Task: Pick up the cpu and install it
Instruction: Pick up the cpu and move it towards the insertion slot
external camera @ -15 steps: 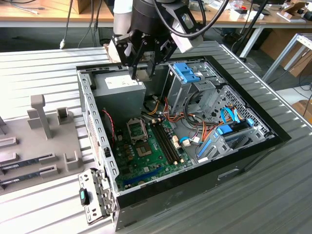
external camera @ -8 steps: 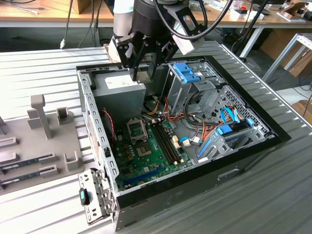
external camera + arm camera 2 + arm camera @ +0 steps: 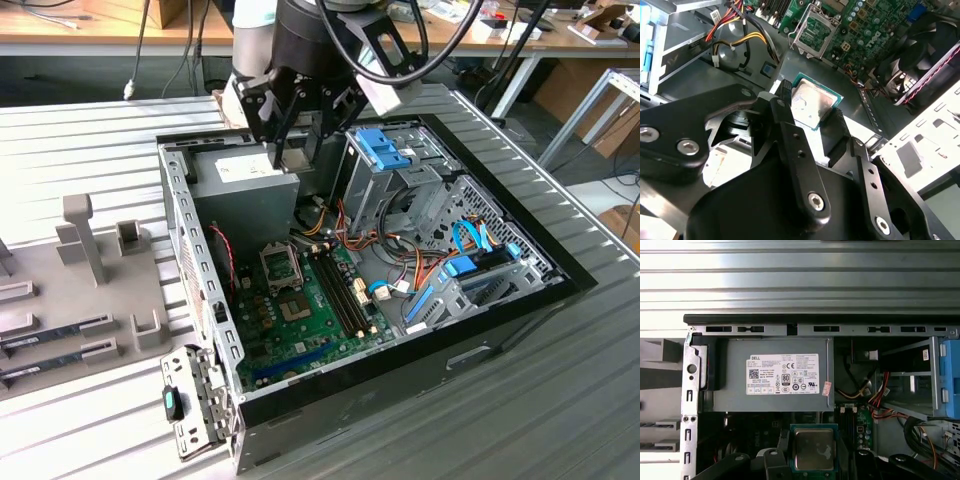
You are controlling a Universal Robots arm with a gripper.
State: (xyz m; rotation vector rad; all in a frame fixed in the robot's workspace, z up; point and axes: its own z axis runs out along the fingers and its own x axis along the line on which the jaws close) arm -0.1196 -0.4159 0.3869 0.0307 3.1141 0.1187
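Hand point(image 3: 811, 104) gripping cpu point(image 3: 813, 449), ribbed table point(image 3: 560, 400), perhaps workbenches point(image 3: 80, 25) behind

between the jaws, the cpu point(image 3: 812, 106) has a dull silver-grey metal top, faintly smudged, with a green circuit-board rim. the gripper point(image 3: 811, 104) has matt black fingers point(image 3: 790, 125) set with bright metal screws point(image 3: 816, 201). just beyond the jaws, the power supply point(image 3: 735, 375) is smooth matt grey sheet metal carrying a white paper label point(image 3: 782, 376). farther out from the jaws, the table point(image 3: 800, 280) is ribbed pale metal with a soft sheen.
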